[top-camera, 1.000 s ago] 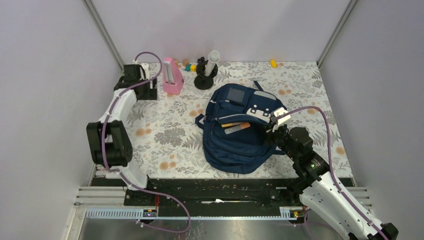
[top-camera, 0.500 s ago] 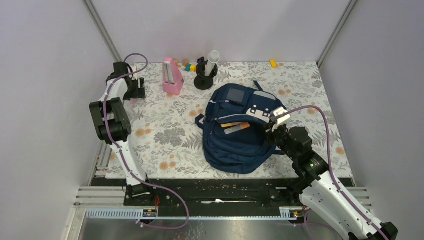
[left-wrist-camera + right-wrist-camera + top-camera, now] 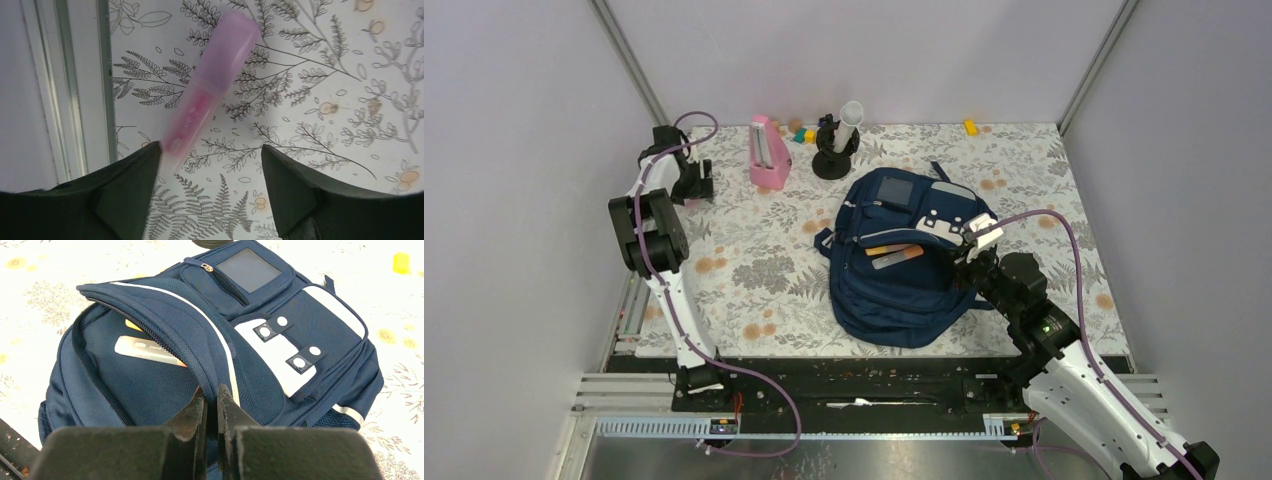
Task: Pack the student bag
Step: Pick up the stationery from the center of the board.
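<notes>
The student bag (image 3: 904,265) lies flat on the flower-patterned desk (image 3: 754,270), right of the middle, with its front patches facing up and its main opening turned toward the desk's front edge. The right tool (image 3: 972,258) sits at the bag's right edge. In the right wrist view this tool (image 3: 211,390) has its jaws pressed nearly together on the rim of the front flap of the bag (image 3: 280,355), pinching the fabric beside the thin light stripe. The flap stands raised, so the main compartment gapes open. A flat orange and grey item (image 3: 147,351) lies inside on the dark lining. The left tool (image 3: 692,185) is at the far left corner of the desk, well apart from the bag. In the left wrist view the left tool (image 3: 210,147) has its jaws spread wide, holding nothing. A pink tube (image 3: 210,85) lies on the desk, slanting away from the tool, its near end just beside one finger; whether it touches that finger I cannot tell. At the back of the desk are a pink upright object (image 3: 767,153), a black stand (image 3: 836,145) with a white tube in it just behind the bag, and a yellow block (image 3: 970,126) near the far right corner.
</notes>
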### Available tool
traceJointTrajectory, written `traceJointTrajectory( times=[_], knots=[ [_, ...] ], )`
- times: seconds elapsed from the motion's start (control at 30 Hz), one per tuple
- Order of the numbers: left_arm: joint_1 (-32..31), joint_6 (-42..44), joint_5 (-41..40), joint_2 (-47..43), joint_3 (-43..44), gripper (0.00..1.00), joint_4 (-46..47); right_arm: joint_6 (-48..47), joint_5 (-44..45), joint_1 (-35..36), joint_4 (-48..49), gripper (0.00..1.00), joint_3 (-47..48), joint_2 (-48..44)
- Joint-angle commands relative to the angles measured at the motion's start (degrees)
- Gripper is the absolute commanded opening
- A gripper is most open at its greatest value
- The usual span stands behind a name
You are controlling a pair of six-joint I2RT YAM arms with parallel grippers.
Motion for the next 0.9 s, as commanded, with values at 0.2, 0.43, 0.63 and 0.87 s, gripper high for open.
traceJointTrajectory(
  times=[0.2,0.43,0.63,0.87],
  knots=[
    [0.9,-0.8,0.0,2.9,3.0,0.74,-0.9,1.1,-0.8,-0.2,8.2,0.0,1.0,-0.7],
    [0.9,-1.3,-0.5,3.1,2.2,0.47,-0.9,1.1,-0.9,-0.2,8.4,0.0,0.9,-0.6],
    [0.9,-1.9,-1.3,3.1,2.1,0.32,-1.1,1.2,-1.1,-0.3,8.6,0.0,0.8,-0.6],
    [0.9,-3.4,0.2,0.7,0.3,0.15,-1.0,1.4,-1.3,-0.2,9.0,0.0,0.8,-0.5]
  ],
)
